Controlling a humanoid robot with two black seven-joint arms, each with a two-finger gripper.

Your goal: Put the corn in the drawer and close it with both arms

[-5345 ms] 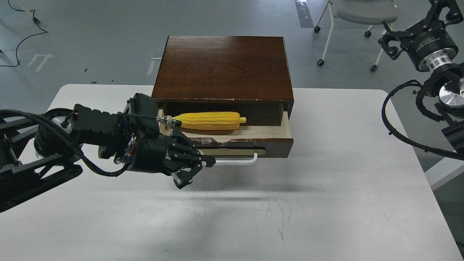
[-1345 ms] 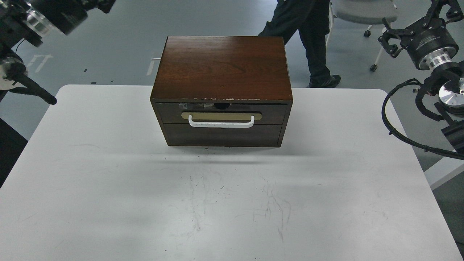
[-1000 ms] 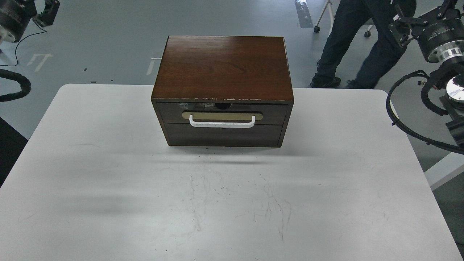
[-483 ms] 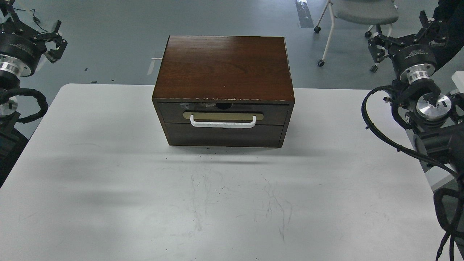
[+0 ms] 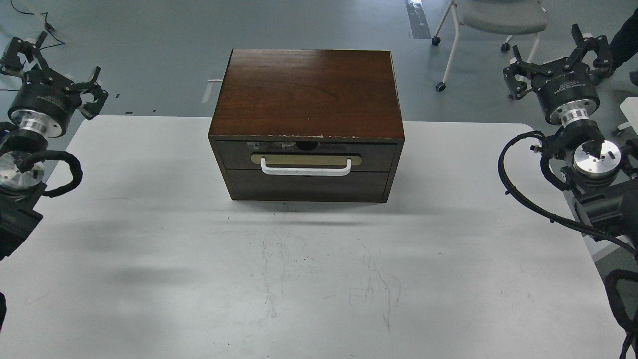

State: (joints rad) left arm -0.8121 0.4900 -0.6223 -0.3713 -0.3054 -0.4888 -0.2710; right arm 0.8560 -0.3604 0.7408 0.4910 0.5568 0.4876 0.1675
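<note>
The drawer (image 5: 306, 155) sits shut in the dark brown wooden cabinet (image 5: 306, 94) at the back middle of the white table (image 5: 309, 279). Its white bar handle (image 5: 305, 169) faces me. The corn is hidden from view. My left gripper (image 5: 52, 70) is at the far left edge, raised beside the table, open and empty. My right gripper (image 5: 558, 60) is at the far right edge, raised, open and empty. Both are far from the drawer.
A plain lower panel (image 5: 306, 185) lies under the drawer. A grey wheeled chair (image 5: 491, 20) stands on the floor behind the table at the right. Black cables (image 5: 528, 184) loop off my right arm.
The drawer, open with the corn inside and my left gripper at its handle 5.3 s ago, is shut. My left arm has drawn back to the side. A person behind has walked to the far right.
</note>
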